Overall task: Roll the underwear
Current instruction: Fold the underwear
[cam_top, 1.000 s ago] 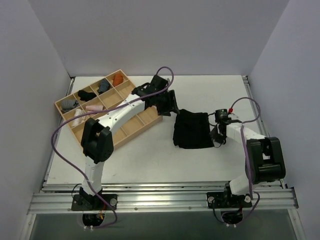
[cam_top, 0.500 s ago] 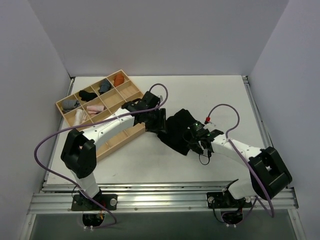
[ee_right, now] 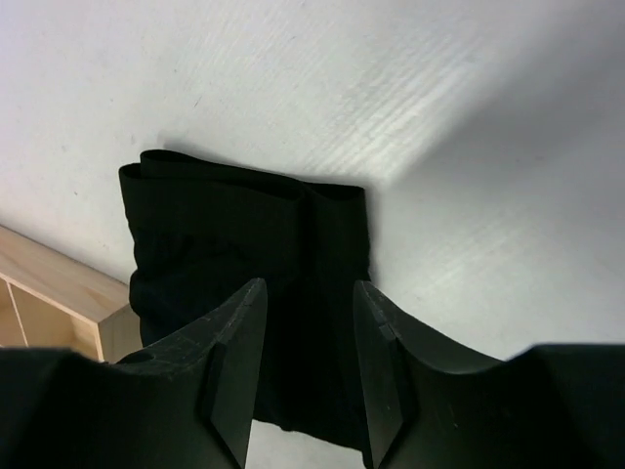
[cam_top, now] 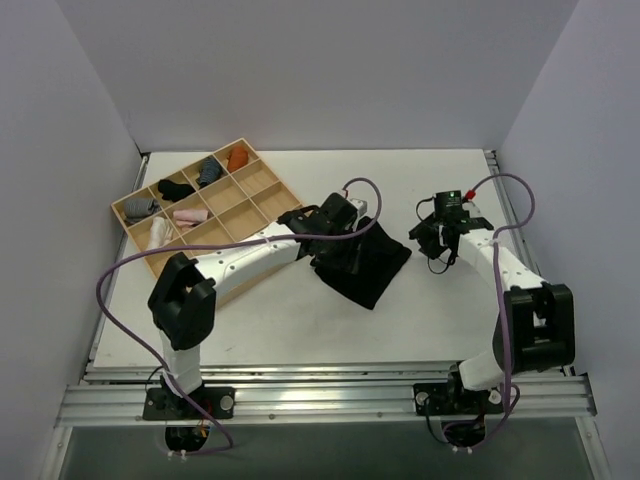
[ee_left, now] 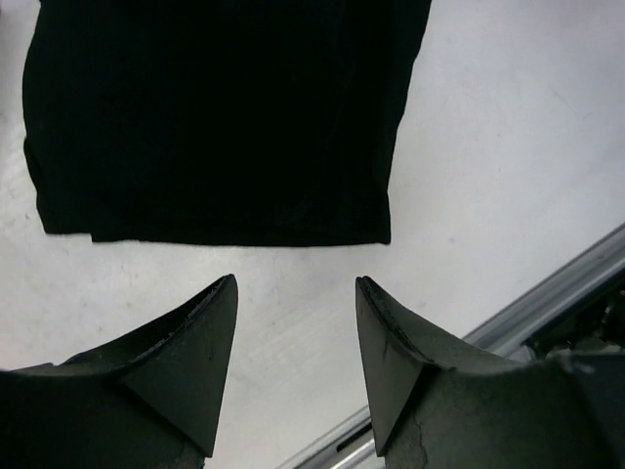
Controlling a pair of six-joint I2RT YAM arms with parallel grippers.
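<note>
The black underwear [cam_top: 372, 268] lies flat and folded on the white table, turned like a diamond. My left gripper [cam_top: 346, 240] is open and empty, hovering over its far left part. In the left wrist view the underwear [ee_left: 215, 117] lies just beyond the left gripper [ee_left: 296, 280], with bare table between the fingertips. My right gripper [cam_top: 433, 244] is open and empty, to the right of the garment and apart from it. In the right wrist view the folded underwear [ee_right: 244, 234] shows ahead of the right gripper [ee_right: 310, 283].
A wooden compartment tray [cam_top: 128, 203] stands at the far left with small rolled bundles: orange [cam_top: 236, 158], grey [cam_top: 207, 172], black [cam_top: 172, 189], pink [cam_top: 187, 214]. Its corner shows in the right wrist view [ee_right: 59, 283]. A metal rail [cam_top: 320, 395] runs along the near edge.
The underwear has shifted left and turned from square to diamond. My right gripper, over it half a second ago, has drawn back to the right. My left gripper has moved right, over the garment's far side.
</note>
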